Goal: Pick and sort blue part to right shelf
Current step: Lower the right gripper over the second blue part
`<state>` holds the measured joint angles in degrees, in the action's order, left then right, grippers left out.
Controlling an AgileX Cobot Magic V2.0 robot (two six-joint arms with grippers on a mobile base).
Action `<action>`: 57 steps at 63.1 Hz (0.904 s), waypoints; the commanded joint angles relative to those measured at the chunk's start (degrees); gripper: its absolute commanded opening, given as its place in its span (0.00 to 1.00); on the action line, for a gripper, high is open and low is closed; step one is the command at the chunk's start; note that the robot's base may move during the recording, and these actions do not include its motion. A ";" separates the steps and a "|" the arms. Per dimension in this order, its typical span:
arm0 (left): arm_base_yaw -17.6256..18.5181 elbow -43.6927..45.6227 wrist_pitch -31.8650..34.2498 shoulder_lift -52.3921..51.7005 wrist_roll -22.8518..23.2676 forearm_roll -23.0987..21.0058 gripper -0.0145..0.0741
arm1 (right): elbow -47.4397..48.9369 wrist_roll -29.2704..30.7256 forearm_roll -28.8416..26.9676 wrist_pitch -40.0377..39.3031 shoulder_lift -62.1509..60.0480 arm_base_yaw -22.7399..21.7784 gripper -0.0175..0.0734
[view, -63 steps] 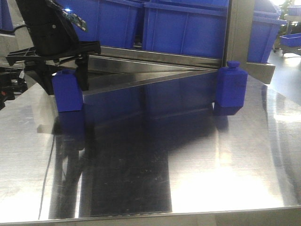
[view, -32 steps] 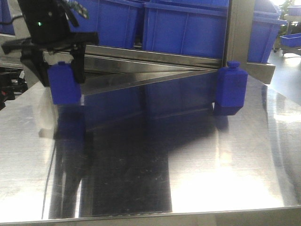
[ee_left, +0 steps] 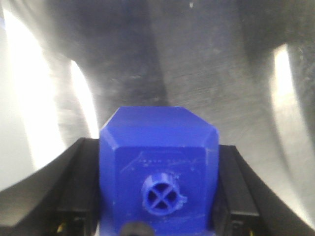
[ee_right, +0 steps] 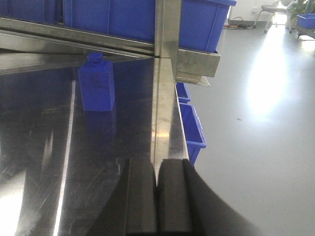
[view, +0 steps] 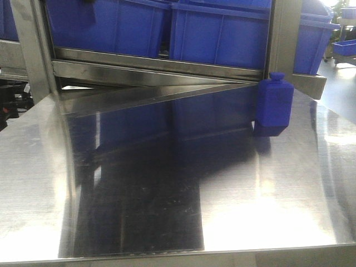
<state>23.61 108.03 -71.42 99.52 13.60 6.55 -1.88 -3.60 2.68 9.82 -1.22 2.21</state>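
Table (view: 250,211) brushed metal, mirror-glossy, finely scratched; blue part (view: 273,105) matt plastic; bins (view: 219,36) smooth plastic.

A glare-streaked steel table (view: 167,211) is backed by blue bins (view: 217,33), and brightly lit grey floor (ee_right: 256,123) is seen beside it

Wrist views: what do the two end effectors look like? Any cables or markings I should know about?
Left end effector: matte black, with blocky, flat-sided fingers. Right end effector: smooth, slightly glossy black, with rounded tips. Small yellow wires show at the base of the left fingers; no labels or markings show on either end effector.
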 commanded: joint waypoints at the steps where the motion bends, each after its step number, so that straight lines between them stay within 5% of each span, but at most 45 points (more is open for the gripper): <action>1: 1.09 -1.97 -0.53 -6.86 -1.22 4.06 0.52 | 1.37 0.35 0.64 -6.56 -0.61 0.01 0.26; 25: 1.21 -34.14 15.11 -32.19 -1.51 8.26 0.52 | 3.78 0.35 -5.26 -8.99 -0.48 0.01 0.26; 43: 1.21 -54.28 30.94 -51.78 -1.51 8.26 0.52 | 17.60 0.35 -5.31 -3.37 9.89 0.07 0.26; 51: 1.21 -59.47 34.12 -58.64 -1.27 8.26 0.52 | 24.74 0.35 -5.31 -3.31 18.93 0.07 0.41; 57: 1.21 -61.77 35.00 -62.39 -1.28 8.26 0.52 | 29.90 0.35 -5.31 -3.31 26.08 0.07 0.64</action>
<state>24.44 46.45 -42.66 40.36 12.19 13.87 22.26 -3.60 -2.45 11.05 18.69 2.21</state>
